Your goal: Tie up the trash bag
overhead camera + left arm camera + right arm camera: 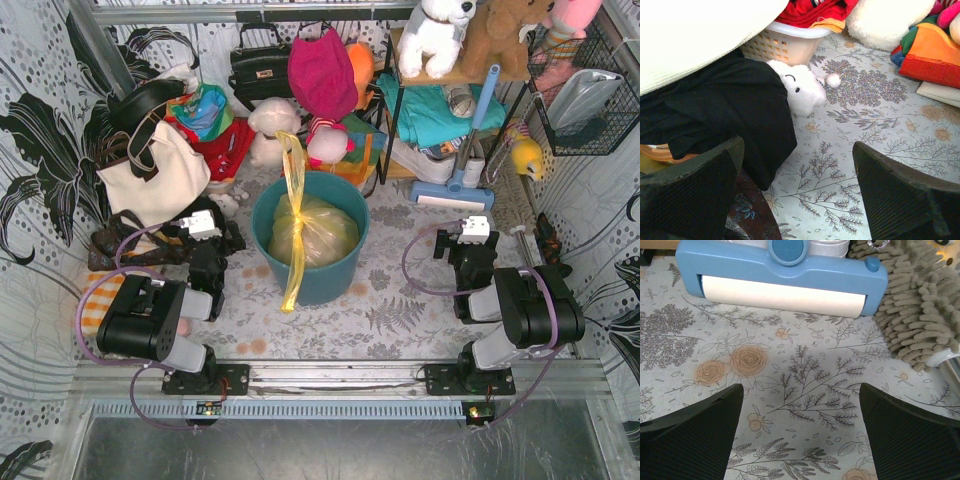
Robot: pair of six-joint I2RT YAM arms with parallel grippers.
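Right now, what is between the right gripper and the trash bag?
Top view: bare flowery table, then the teal bin wall that holds the trash bag.

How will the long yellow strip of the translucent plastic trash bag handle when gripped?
Probably floppy: the yellow strip drapes over the rim of the round teal bin. The trash bag looks like thin, light film, so it may slip or stretch.

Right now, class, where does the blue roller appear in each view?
Top: blue roller right of centre, beyond and to the right of the teal bin.
Left wrist: not in it.
Right wrist: roller along the top edge.
Shared landmark: floral cloth, in all three views.
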